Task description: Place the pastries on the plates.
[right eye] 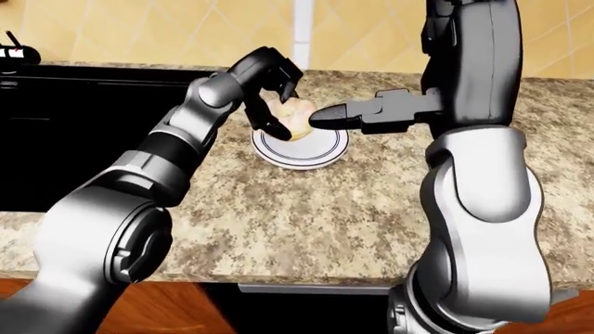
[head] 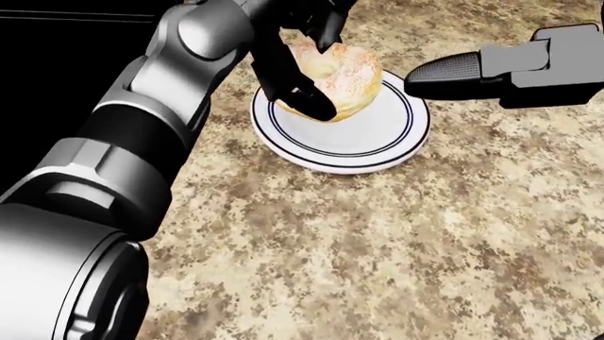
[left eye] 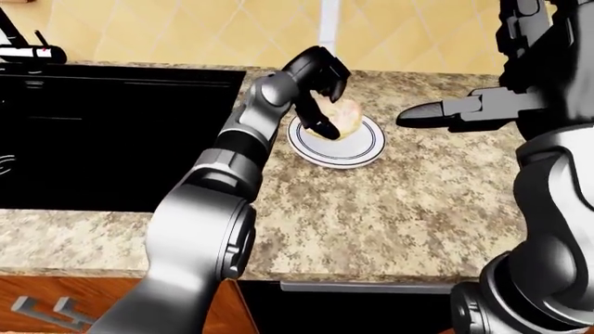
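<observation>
**Left hand grips pastry over plate, right hand hovers beside**

The left hand [head: 302, 67] has its dark fingers [head: 283, 78] curled round the pastry [head: 345, 74], one finger running down its left side in the head view, others hooked over the top. The pastry is pale golden and rounded, sitting at the upper-left part of the plate [head: 377, 145]; whether its underside touches the plate surface cannot be told. The plate is white with a thin dark double ring near the rim and lies flat on the kitchen counter, a speckled brown granite top.

The right hand [head: 472, 71] reaches in from the right in the head view, fingers stretched out straight and flat, the dark tip just beside the plate's upper-right rim and near the pastry, holding nothing. In the right-eye view that tip overlaps the pastry's right side; contact cannot be told.

Further out, a black sink [left eye: 102, 132] fills the left of the left-eye view, with a dark faucet [left eye: 28, 45] at top left. A yellow tiled wall [left eye: 186, 28] runs along the top. Below the counter edge are wooden cabinet fronts [left eye: 47, 306] with grey handles.

No writing, brand or label readable anywhere.
</observation>
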